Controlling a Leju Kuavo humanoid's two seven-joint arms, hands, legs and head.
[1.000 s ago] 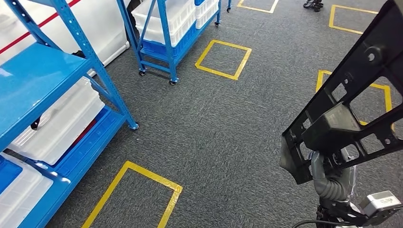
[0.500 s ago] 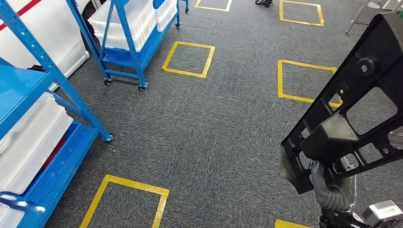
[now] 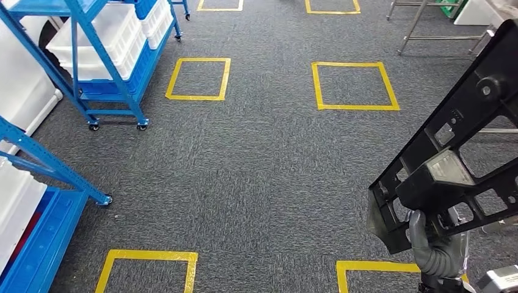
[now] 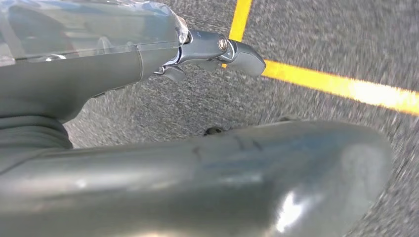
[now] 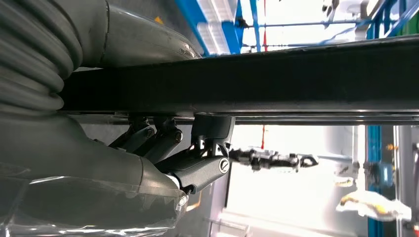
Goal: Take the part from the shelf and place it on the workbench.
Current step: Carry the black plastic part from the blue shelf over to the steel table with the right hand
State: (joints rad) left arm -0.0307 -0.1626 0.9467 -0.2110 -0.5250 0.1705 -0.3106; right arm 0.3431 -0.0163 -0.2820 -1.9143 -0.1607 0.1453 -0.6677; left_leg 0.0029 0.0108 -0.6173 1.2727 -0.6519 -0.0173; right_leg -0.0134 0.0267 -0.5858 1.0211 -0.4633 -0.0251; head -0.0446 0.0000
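Note:
The part (image 3: 452,140) is a large black plastic frame with open cut-outs, held up tilted at the right of the head view. My right hand (image 3: 435,247) grips its lower end from below. In the right wrist view, the part (image 5: 296,79) runs as a dark bar across the picture, with my right hand's (image 5: 148,148) fingers (image 5: 197,170) closed under it. My left hand (image 4: 163,163) hangs over grey carpet and a yellow tape line, holding nothing, with its fingers (image 4: 217,49) stretched out apart from the thumb.
A blue shelf (image 3: 43,165) with a white bin (image 3: 12,201) stands at the left edge. A blue wheeled rack (image 3: 110,43) of white bins is at the back left. Yellow tape squares (image 3: 354,85) mark the grey carpet. Metal table legs (image 3: 421,24) stand at the back right.
The camera has turned right: the shelf and rack have slid to the left of the picture and metal table legs have come in at the back right. The part stays in my right hand.

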